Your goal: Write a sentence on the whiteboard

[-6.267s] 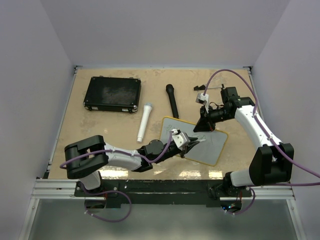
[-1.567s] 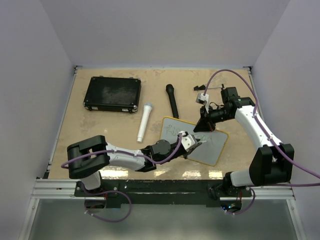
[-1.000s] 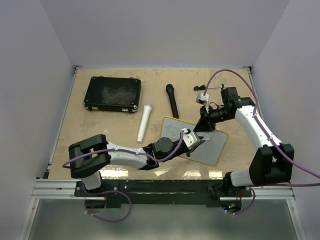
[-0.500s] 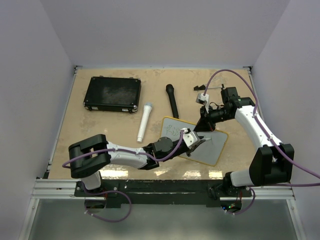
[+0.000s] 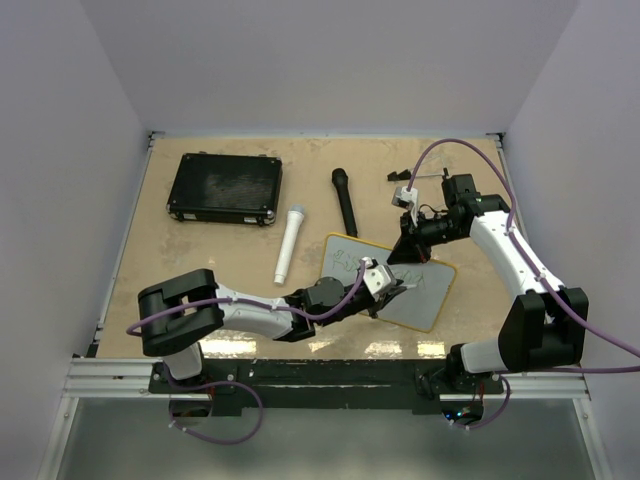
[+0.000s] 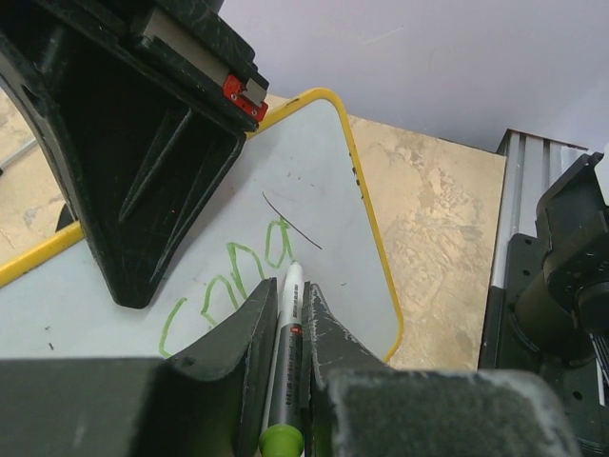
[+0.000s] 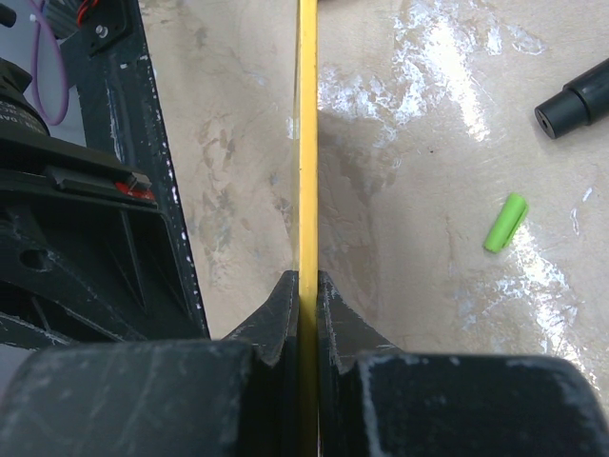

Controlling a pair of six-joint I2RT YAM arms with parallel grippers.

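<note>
The whiteboard (image 5: 428,298), white with a yellow rim, is held tilted above the table in front of the arms. My right gripper (image 5: 408,247) is shut on its far edge, and the right wrist view shows the yellow rim (image 7: 306,143) pinched between the jaws (image 7: 306,278). My left gripper (image 5: 392,286) is shut on a green-capped marker (image 6: 284,357), whose tip touches the board (image 6: 314,171). Green handwritten letters (image 6: 228,271) run to the left of the tip, with more faint writing on the board's upper left (image 5: 345,262).
A black case (image 5: 224,187) sits at the far left. A white microphone (image 5: 289,243) and a black microphone (image 5: 344,200) lie between the case and the board. A green marker cap (image 7: 504,222) lies on the table by the black microphone's end (image 7: 576,95).
Green writing has appeared on the board since the oldest frame. My left gripper has shifted slightly along the board with the marker. The right arm has not moved.
</note>
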